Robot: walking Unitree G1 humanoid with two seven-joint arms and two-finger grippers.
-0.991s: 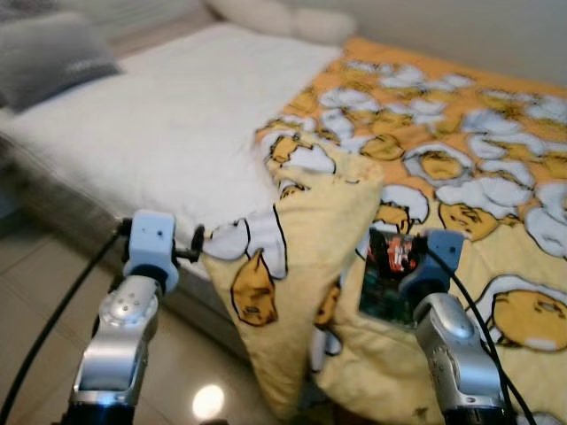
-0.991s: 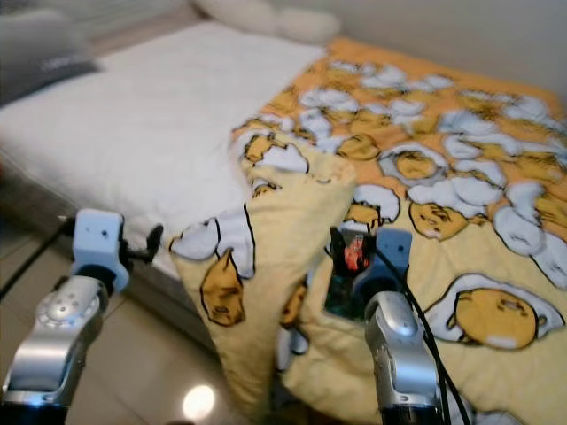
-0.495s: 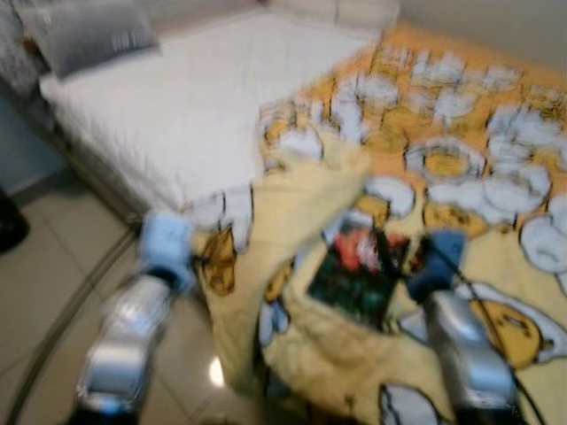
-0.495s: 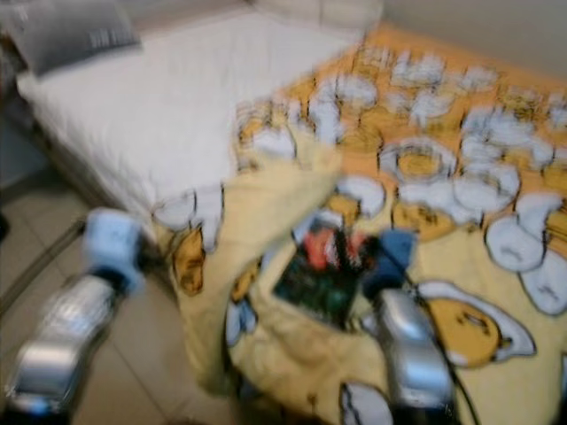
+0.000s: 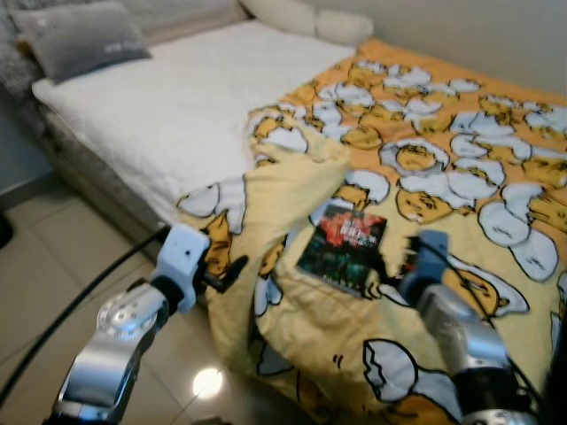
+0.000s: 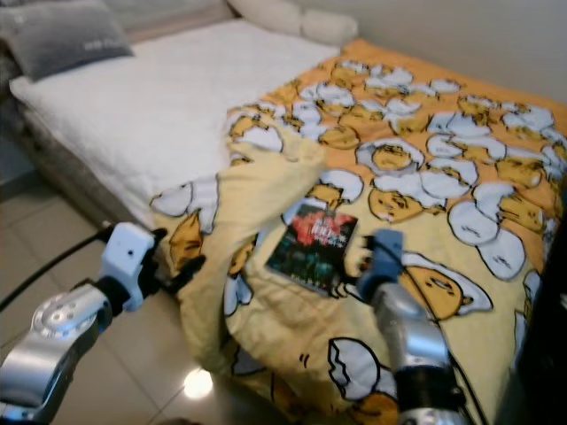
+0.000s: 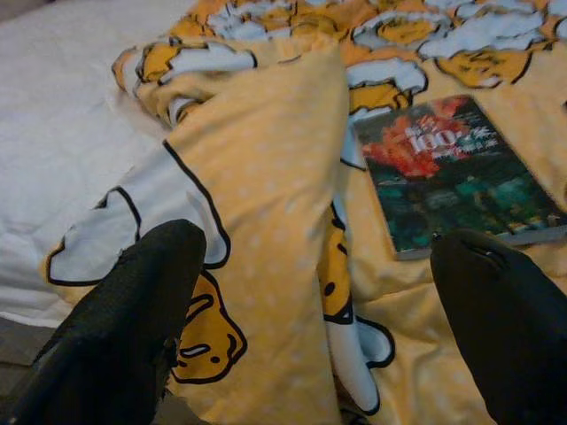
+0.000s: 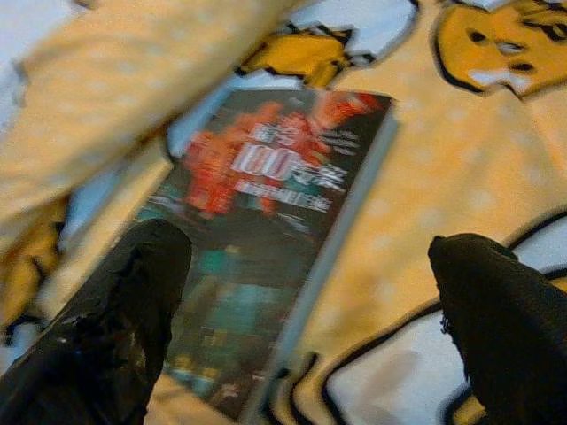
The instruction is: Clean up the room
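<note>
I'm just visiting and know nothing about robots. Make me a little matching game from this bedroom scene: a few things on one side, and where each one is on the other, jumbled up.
Things:
1. book
2. grey pillow
3. left claw
4. right claw

Places:
A. at the far corner of the white mattress
B. open, right beside the book's near edge
C. lying flat on the egg-print blanket
D. open, by the blanket fold that hangs over the bed's side

Pairs: 1-C, 2-A, 3-D, 4-B
</note>
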